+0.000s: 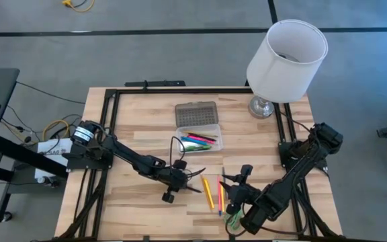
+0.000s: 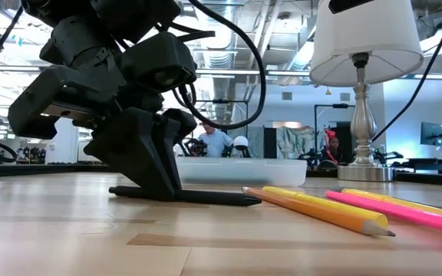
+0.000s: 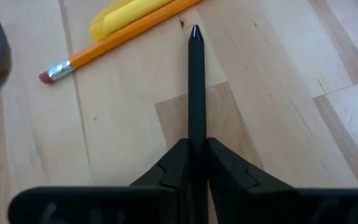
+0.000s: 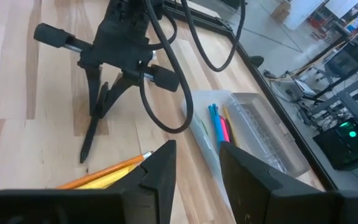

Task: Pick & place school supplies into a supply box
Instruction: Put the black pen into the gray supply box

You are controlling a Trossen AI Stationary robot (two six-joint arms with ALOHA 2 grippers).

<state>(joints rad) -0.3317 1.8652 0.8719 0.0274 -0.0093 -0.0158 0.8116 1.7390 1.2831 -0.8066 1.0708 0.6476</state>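
Observation:
A dark pen [image 3: 196, 87] lies flat on the wooden table, and my left gripper [image 1: 180, 180] is shut on it at the table's middle front. The clear supply box [image 1: 200, 138] lies farther back with its dotted lid [image 1: 196, 113] open and several coloured pens [image 1: 199, 140] inside. An orange pencil [image 1: 207, 191], a yellow one and a pink one [image 1: 220, 196] lie on the table to the pen's right. My right gripper [image 4: 197, 168] hovers open and empty beside them. Something green [image 1: 232, 218] shows under the right arm. My left gripper pinches the dark pen between its two fingers, toward the end away from the tip [image 3: 196, 140]. The fingers [image 2: 148, 165] slant down from above and from the table's left. The pen points forward out of the fingers and lies full length on the table [image 2: 206, 198].
A white-shaded lamp [image 1: 284, 57] stands at the table's far right corner. A black frame [image 1: 180, 89] runs along the table's edges. Bare wood lies at the table's left and near front. People show in the room beyond the table.

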